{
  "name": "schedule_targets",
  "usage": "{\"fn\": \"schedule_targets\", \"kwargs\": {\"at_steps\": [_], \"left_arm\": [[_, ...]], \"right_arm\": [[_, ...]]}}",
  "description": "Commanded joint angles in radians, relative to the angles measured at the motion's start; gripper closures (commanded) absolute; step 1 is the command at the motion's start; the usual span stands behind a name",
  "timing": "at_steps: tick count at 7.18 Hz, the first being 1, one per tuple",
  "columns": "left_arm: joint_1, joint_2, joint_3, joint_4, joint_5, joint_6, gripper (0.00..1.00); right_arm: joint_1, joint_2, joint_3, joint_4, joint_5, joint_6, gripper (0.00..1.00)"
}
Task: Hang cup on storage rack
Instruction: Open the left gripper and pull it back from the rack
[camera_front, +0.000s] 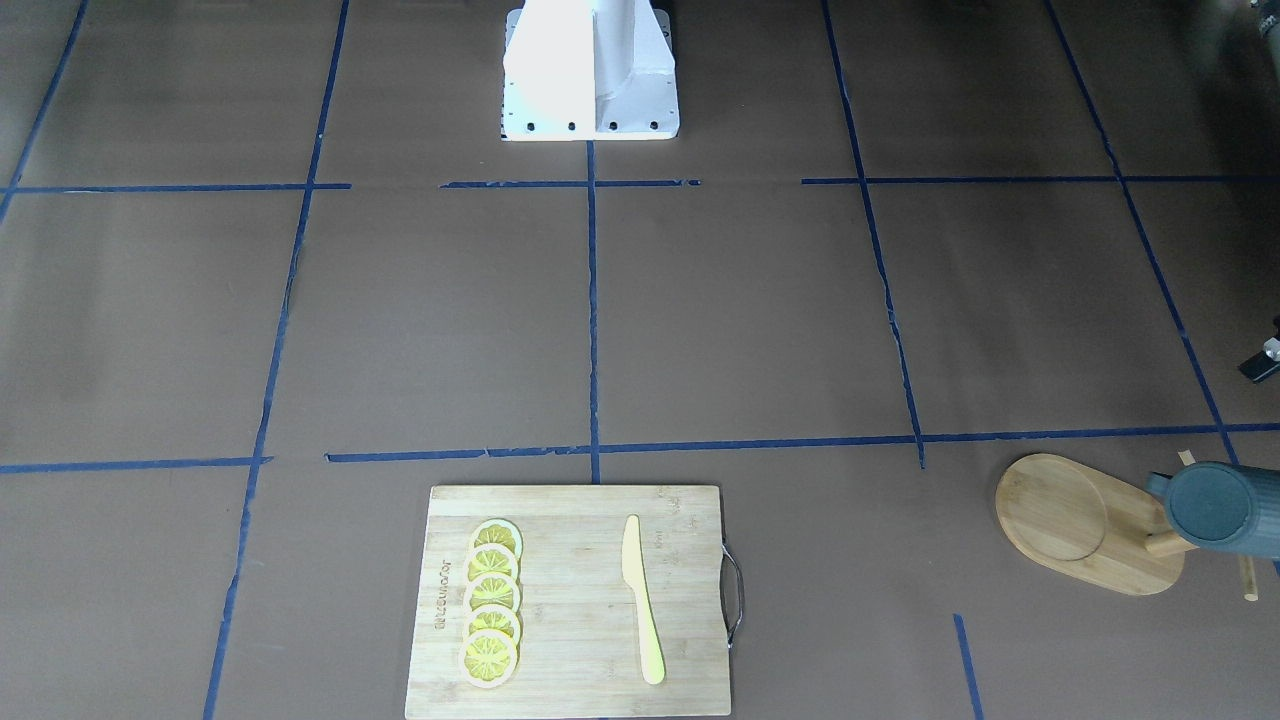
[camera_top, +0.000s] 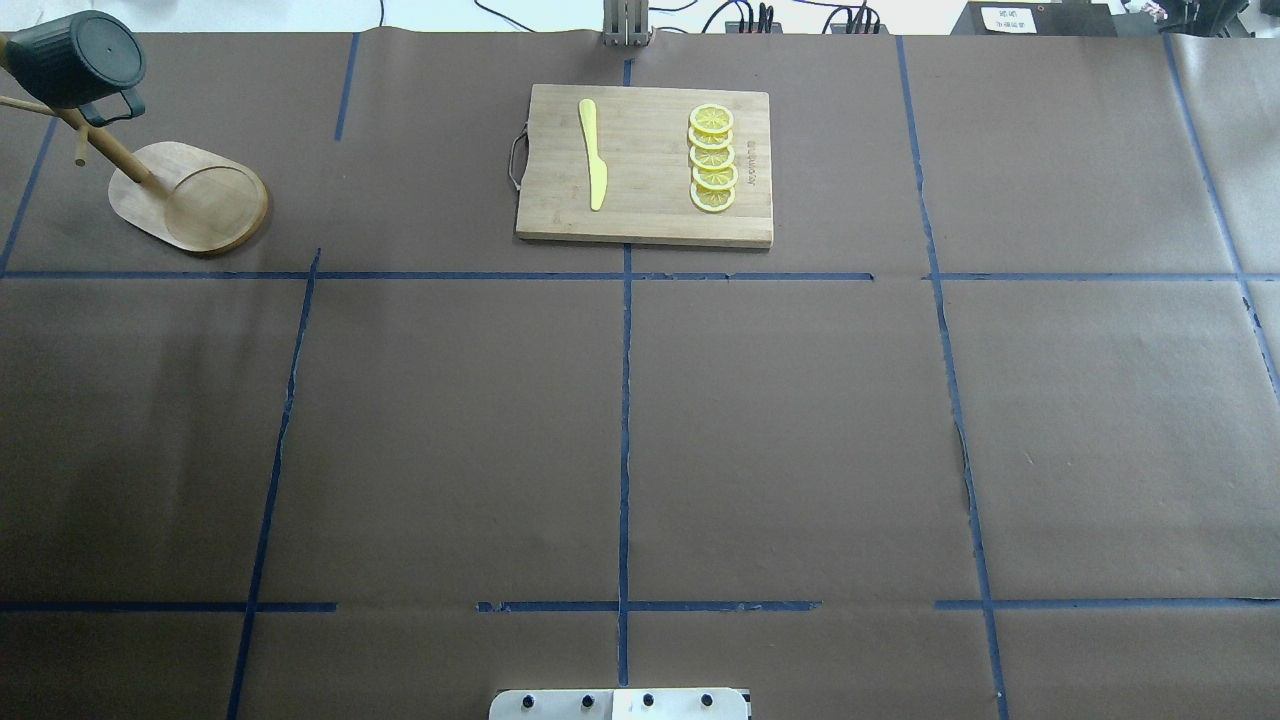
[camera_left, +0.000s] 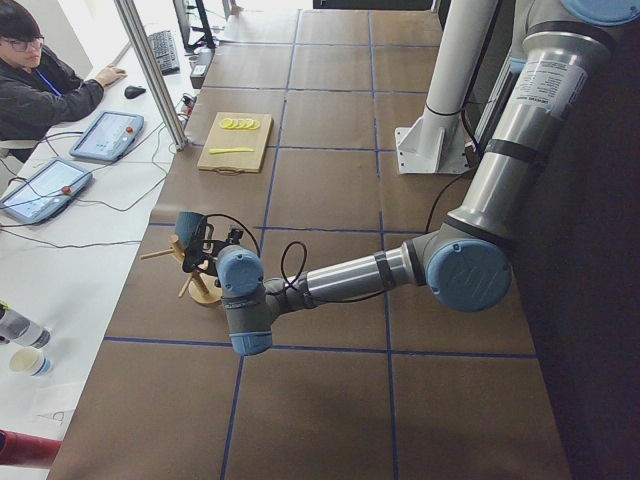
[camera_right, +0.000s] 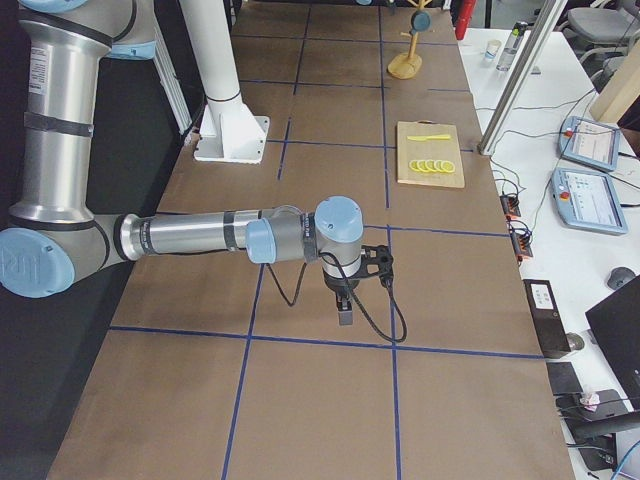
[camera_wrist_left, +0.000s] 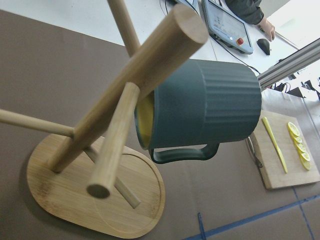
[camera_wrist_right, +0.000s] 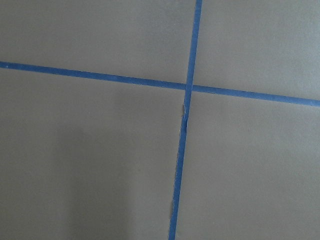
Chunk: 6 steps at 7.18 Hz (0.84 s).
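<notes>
The dark teal ribbed cup (camera_top: 80, 55) hangs sideways high on the bamboo storage rack (camera_top: 200, 205) at the table's far left corner. In the left wrist view the cup (camera_wrist_left: 215, 105) has its yellow mouth against the rack's post (camera_wrist_left: 125, 85), handle pointing down. No fingers show there. The cup (camera_front: 1215, 505) and rack base (camera_front: 1060, 520) also show in the front view. My left gripper (camera_left: 212, 243) is close beside the cup (camera_left: 188, 226); I cannot tell if it is open. My right gripper (camera_right: 345, 305) hangs over bare table, far from the rack (camera_right: 405, 68); I cannot tell its state.
A wooden cutting board (camera_top: 645, 165) with lemon slices (camera_top: 712, 160) and a yellow knife (camera_top: 592, 155) lies at the far middle. The robot's white base (camera_front: 590, 70) stands at the near edge. Blue tape lines cross the brown table. An operator (camera_left: 40, 80) sits beyond the far side.
</notes>
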Motion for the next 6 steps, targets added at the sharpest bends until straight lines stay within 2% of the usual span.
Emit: {"fn": "schedule_targets", "kwargs": {"at_steps": [1, 4, 6], "left_arm": [[-0.01, -0.001, -0.005, 0.159, 0.066, 0.318, 0.02], [-0.043, 0.025, -0.008, 0.434, 0.066, 0.717, 0.01], [-0.041, 0.037, -0.014, 0.614, 0.068, 0.86, 0.01]], "right_arm": [[0.0, 0.001, -0.004, -0.001, 0.002, 0.0, 0.0], [-0.002, 0.001, -0.004, -0.001, 0.002, 0.002, 0.0], [0.0, 0.001, -0.004, -0.001, 0.002, 0.002, 0.0]]}}
